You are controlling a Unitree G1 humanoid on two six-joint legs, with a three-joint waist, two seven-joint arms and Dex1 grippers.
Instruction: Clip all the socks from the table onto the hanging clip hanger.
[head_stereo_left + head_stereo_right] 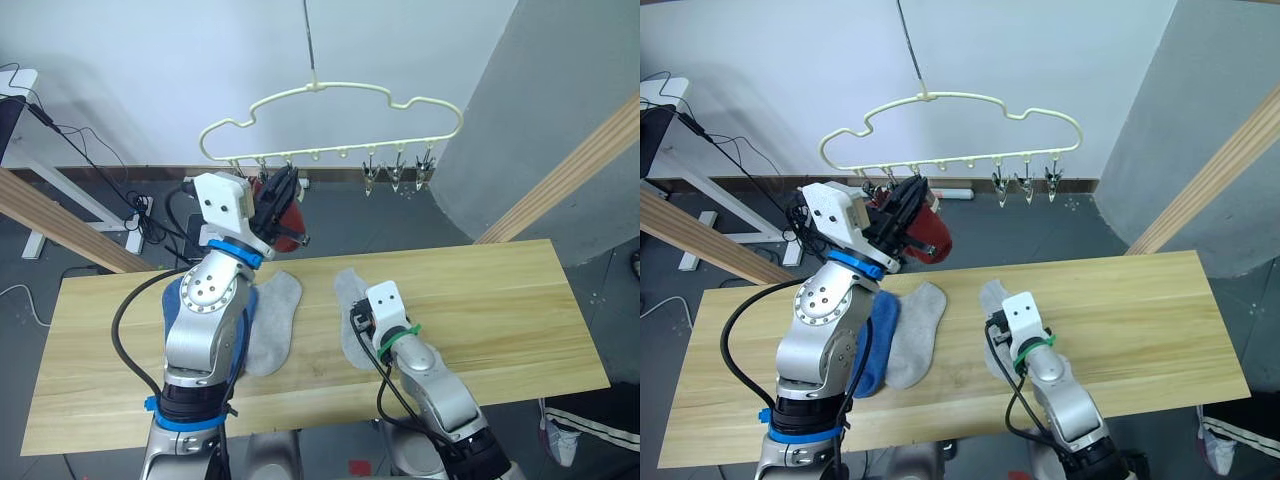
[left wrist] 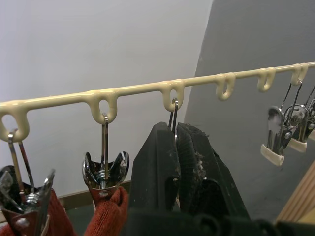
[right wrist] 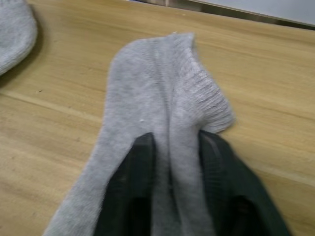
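Observation:
The pale yellow clip hanger [image 1: 330,90] hangs above the far edge of the table [image 1: 500,300]. My left gripper [image 2: 176,142] is raised to its left clips. The black fingers are shut around the third clip, whose wire hook [image 2: 174,110] rises from between them. Rust red socks [image 2: 106,214] hang from the two clips beside it. On the table, my right gripper [image 3: 174,147] is closing on a fold of a light grey sock [image 3: 162,88]. A second grey sock [image 1: 275,320] lies flat to its left. A blue sock [image 1: 878,340] lies partly behind my left arm.
Three bare metal clips [image 1: 397,170] hang at the hanger's right end. Slanted wooden poles [image 1: 560,180] [image 1: 60,225] stand on both sides beyond the table. Cables and a white stand [image 1: 70,190] lie on the floor at the far left.

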